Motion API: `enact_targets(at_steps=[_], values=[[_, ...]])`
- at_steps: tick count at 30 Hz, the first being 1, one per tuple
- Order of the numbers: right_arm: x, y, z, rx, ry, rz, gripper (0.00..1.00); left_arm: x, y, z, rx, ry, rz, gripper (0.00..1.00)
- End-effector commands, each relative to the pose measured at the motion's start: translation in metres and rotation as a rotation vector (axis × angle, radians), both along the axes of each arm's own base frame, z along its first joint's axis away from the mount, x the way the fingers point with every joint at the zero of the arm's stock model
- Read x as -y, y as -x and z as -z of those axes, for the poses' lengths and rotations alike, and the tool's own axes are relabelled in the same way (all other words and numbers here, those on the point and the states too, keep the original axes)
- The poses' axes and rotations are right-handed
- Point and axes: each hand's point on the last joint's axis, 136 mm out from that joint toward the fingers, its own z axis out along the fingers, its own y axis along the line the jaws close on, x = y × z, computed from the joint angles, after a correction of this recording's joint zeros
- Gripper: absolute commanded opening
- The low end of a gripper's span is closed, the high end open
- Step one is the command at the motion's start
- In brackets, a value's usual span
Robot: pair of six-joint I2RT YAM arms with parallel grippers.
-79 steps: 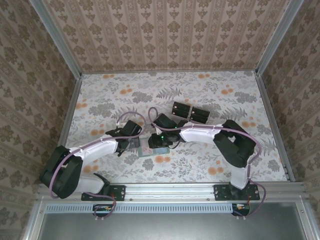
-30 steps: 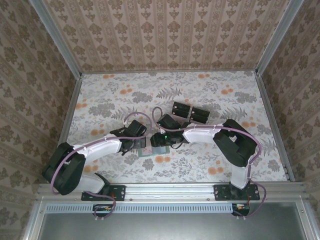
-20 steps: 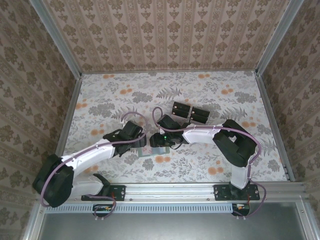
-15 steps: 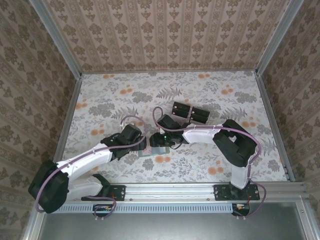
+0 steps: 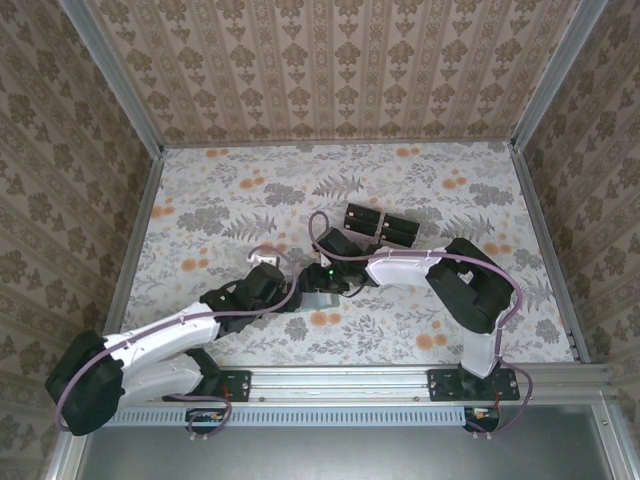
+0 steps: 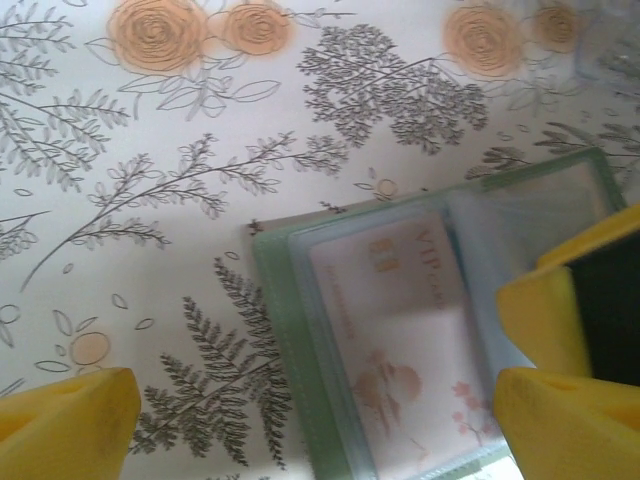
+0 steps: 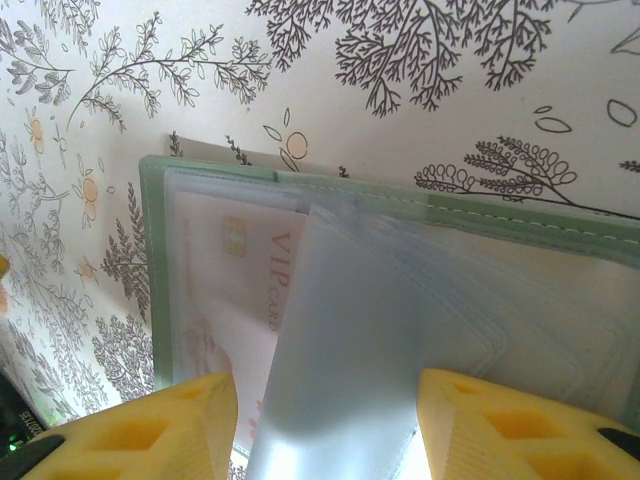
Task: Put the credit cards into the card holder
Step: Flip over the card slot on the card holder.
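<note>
The left gripper (image 6: 310,400), spread wide and empty, has swung in low beside the open green wallet (image 6: 270,300) near the table's (image 5: 400,180) middle, probably to steady it, one pink card (image 6: 390,290) already sleeved, while the right gripper (image 7: 325,420) straddles a clear leaf (image 7: 350,330), grip unclear.

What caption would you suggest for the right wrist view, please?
Right gripper straddling a clear sleeve of the open green card holder, one pink credit card already inside.

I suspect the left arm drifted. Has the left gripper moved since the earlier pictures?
Yes. In the top view the left gripper has slid slightly to the right, toward the black-block stand, which has stayed put.
</note>
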Motion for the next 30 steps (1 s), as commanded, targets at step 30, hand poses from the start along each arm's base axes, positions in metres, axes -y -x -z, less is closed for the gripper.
enact_targets(at_steps=[30], values=[[-0.007, 0.002, 0.001, -0.089, -0.062, 0.040, 0.53, 0.037, 0.004, 0.006, 0.059, 0.016, 0.149, 1.00]])
